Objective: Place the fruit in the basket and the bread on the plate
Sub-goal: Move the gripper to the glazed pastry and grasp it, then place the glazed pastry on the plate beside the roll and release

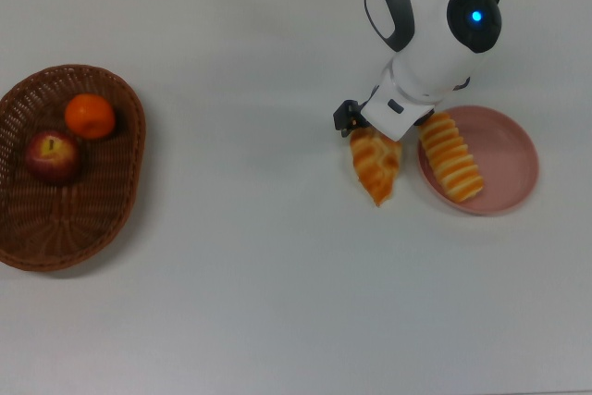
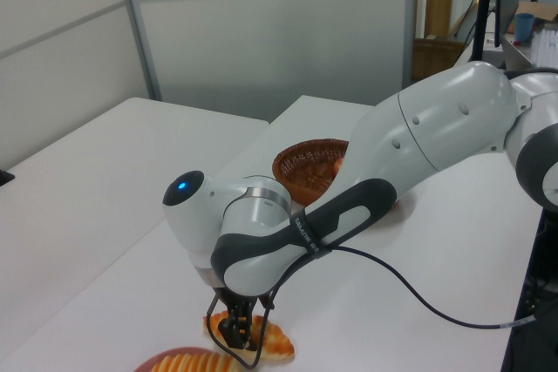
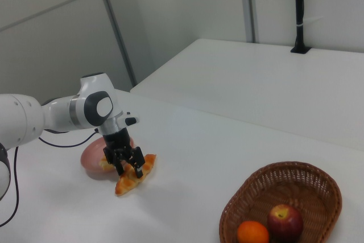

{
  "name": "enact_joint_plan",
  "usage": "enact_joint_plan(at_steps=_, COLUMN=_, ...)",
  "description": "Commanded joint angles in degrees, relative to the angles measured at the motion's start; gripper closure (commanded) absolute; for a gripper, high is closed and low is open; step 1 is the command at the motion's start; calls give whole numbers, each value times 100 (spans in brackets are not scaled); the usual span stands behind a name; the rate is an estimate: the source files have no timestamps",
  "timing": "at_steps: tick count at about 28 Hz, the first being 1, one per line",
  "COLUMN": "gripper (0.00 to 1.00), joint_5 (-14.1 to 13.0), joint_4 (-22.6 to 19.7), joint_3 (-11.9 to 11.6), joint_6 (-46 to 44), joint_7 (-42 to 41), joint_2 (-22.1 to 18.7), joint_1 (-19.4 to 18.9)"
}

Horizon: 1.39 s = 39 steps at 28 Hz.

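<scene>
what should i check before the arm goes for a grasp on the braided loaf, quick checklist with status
1. Fruit done: apple and mandarin both lie in the basket. Ok.
2. Striped roll on the plate: ok.
3. Braided loaf on the plate: not ok, it lies on the table beside the plate, on the top view's left of it.
4. Gripper lined up: ok, its fingers are open and straddle the loaf's middle in the right view.
5. Fingers low enough to close on the loaf: probably ok.
6. Room on the plate: probably ok, its half on the top view's right is bare.
</scene>
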State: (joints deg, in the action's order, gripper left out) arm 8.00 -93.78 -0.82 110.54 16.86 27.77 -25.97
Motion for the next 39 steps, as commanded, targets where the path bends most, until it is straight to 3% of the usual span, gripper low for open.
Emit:
enact_joint_plan(at_steps=1, gripper=86, joint_5=79, joint_4=-193, joint_3=-77, joint_6=99, joint_7=72, joint_2=-35, joint_1=-119)
enact_joint_plan(at_steps=4, gripper=100, joint_5=79, joint_4=-220, joint_3=-77, joint_6=99, joint_7=81, joint_2=-26, joint_1=-128)
enact_joint_plan(at_steps=10, gripper=100, joint_5=79, joint_4=-167, joint_3=-77, joint_6=20, joint_7=326, joint_2=-123, joint_1=-163)
enact_joint_plan(at_steps=21, gripper=100, joint_5=79, joint_4=-158, joint_3=-85, joint_6=-252, joint_7=441, joint_2=-738, joint_1=-154)
enact_joint_plan(at_steps=27, gripper=100, joint_5=43, joint_4=44, joint_3=-59, joint_6=-270, joint_7=441, joint_2=-835, joint_1=-172)
enact_joint_plan(at_steps=33, gripper=100, joint_5=122, joint_4=149, joint_3=441, joint_6=-182, joint_7=423, joint_2=-932, joint_1=-260)
enact_joint_plan(at_steps=39, gripper=100, joint_5=210, joint_4=334, joint_3=749, joint_6=63, joint_7=406, joint_2=-844, joint_1=-269)
